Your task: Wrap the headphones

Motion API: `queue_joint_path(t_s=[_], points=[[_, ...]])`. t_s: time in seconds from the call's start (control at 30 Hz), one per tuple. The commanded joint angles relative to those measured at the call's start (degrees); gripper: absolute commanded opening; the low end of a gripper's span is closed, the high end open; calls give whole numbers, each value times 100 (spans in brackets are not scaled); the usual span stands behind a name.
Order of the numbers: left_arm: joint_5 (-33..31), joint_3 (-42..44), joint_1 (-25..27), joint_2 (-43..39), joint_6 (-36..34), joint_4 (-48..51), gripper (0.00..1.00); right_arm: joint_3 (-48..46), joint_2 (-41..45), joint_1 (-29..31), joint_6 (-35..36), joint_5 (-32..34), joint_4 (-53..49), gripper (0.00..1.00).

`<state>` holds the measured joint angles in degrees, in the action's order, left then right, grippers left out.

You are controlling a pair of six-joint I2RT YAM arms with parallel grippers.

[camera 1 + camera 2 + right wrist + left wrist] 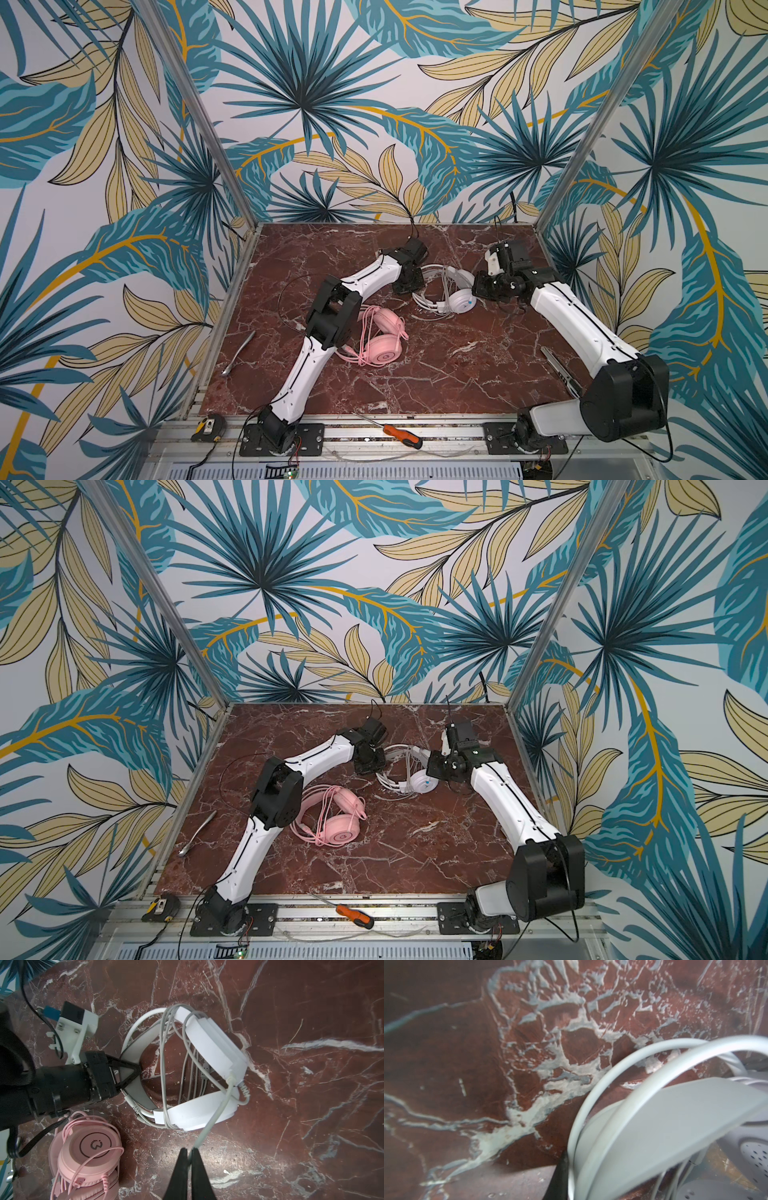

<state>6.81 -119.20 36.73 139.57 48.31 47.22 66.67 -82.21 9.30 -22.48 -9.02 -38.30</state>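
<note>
Red marble table (pixel 457 374), white headset (pixel 207 1047) mid-frame. Right tool (pixel 189 1150) clamped on its cable (pixel 215 1113). Left tool (pixel 136 1071) at headband (pixel 138 1093); cannot tell its state.

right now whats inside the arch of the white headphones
Bare marble table and loops of white cable crossing the opening of the white headphones; whatever lies under the earcups is covered.

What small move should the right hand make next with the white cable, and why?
Probably carry the cable around the white headset band: the right hand is shut on its free stretch, loops already cross the band, and the left hand is at it.
</note>
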Motion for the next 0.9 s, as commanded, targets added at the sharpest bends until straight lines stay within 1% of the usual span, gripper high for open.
queue_joint_path(t_s=[0.0, 0.03, 0.17, 0.23, 0.47, 0.67, 0.87], points=[[119, 201, 77, 545, 64, 261, 19, -133, -198, -16, -164, -233, 47, 4], [129, 212, 72, 536, 73, 261, 19, -137, -245, -20, -173, -235, 83, 4], [162, 237, 73, 516, 73, 261, 26, -156, -412, -34, -208, -274, 230, 3], [168, 256, 76, 501, 66, 261, 28, -155, -495, -34, -236, -334, 309, 0], [191, 371, 80, 431, 56, 261, 36, -103, -860, -42, -379, -472, 495, 0], [167, 519, 78, 346, 47, 259, 51, -84, -1066, -42, -414, -488, 538, 0], [110, 544, 73, 273, 38, 261, 65, -93, -1088, -42, -437, -564, 491, 0]])
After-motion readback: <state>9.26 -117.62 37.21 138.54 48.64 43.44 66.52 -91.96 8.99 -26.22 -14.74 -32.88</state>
